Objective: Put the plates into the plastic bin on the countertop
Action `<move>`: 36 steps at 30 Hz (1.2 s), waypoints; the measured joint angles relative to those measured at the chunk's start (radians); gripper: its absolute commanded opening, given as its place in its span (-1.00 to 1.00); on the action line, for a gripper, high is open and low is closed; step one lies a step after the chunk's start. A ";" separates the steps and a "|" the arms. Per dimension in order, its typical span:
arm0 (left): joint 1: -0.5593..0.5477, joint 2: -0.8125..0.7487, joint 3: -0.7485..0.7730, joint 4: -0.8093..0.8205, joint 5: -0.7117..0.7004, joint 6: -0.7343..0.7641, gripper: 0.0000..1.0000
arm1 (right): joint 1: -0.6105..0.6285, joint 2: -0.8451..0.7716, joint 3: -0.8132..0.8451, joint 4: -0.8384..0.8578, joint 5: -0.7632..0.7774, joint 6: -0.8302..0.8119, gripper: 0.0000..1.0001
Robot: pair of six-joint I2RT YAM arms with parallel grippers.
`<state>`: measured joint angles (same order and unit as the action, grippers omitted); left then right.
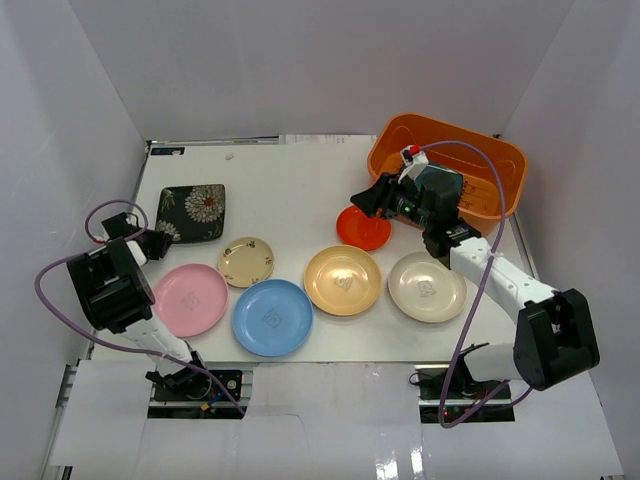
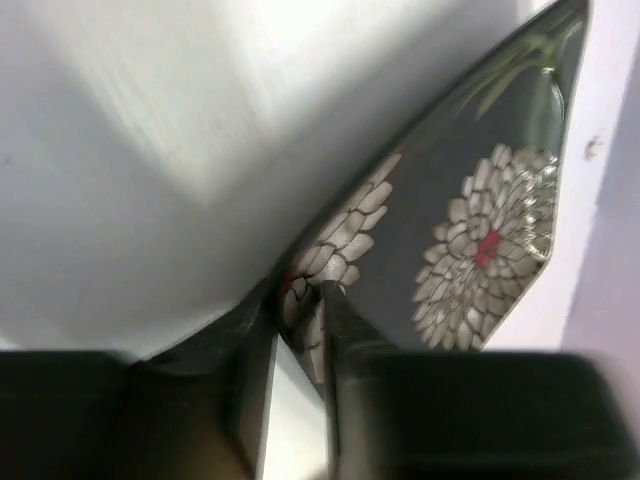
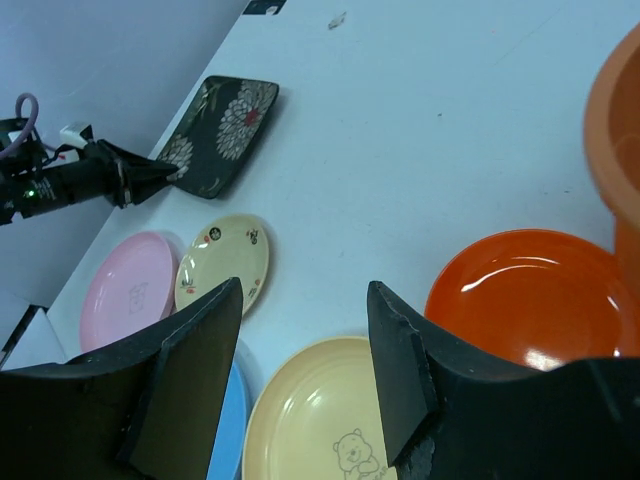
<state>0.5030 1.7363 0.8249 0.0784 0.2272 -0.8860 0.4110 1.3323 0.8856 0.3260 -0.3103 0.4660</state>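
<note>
So, our left gripper (image 2: pixel 300 330) pinched on the black floral plate (image 1: pixel 192 213) near the table's left edge, right gripper (image 3: pixel 305 365) half open, empty, by the orange bin (image 1: pixel 448 165) at the far-right corner.

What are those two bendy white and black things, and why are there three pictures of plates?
They are two robot arms bolted to a white table. One picture looks down from above. The other two come from small cameras on each arm's wrist, so you see its fingers up close.

On the countertop lie a pink plate, a blue plate, a yellow-orange plate, a cream plate, a red plate, a small beige patterned plate and a black floral square plate. The orange plastic bin waits at the back right.

The left gripper pinches the black plate's edge, tilting it up. The right gripper is open and holds nothing, hovering near the red plate.
</note>
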 measured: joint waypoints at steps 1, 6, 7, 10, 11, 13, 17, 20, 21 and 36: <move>0.004 0.015 0.003 0.016 0.012 -0.007 -0.80 | 0.013 0.003 0.000 0.000 0.000 0.000 0.19; 0.008 0.029 0.024 0.109 0.080 -0.056 -1.00 | 0.061 0.041 0.002 0.019 0.000 0.009 0.61; 0.006 0.027 0.021 0.110 0.085 -0.060 -1.00 | 0.071 0.057 0.005 0.020 0.000 0.017 0.69; 0.005 0.000 0.009 0.104 0.093 -0.064 -1.00 | 0.103 0.117 0.037 0.023 0.000 0.036 0.91; 0.004 -0.019 0.002 0.099 0.095 -0.064 -1.00 | 0.117 0.137 0.052 0.024 0.000 0.044 0.96; 0.004 -0.069 -0.027 0.102 0.102 -0.082 -1.00 | 0.148 0.188 0.092 0.031 -0.003 0.066 0.92; -0.018 -0.188 -0.086 0.148 0.156 -0.165 -1.00 | 0.203 0.315 0.192 0.075 -0.016 0.138 0.82; -0.078 -0.267 -0.100 0.197 0.197 -0.205 -1.00 | 0.234 0.410 0.271 0.090 -0.023 0.190 0.80; -0.108 -0.289 -0.105 0.220 0.214 -0.221 -1.00 | 0.242 0.438 0.296 0.089 -0.023 0.206 0.80; -0.353 -0.424 -0.282 0.359 0.410 -0.384 -0.53 | 0.256 0.557 0.460 0.046 0.100 0.284 -0.80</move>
<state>0.1497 1.3125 0.5426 0.4370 0.6376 -1.2701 0.6674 1.8893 1.3453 0.3717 -0.2100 0.7498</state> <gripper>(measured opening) 0.136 0.297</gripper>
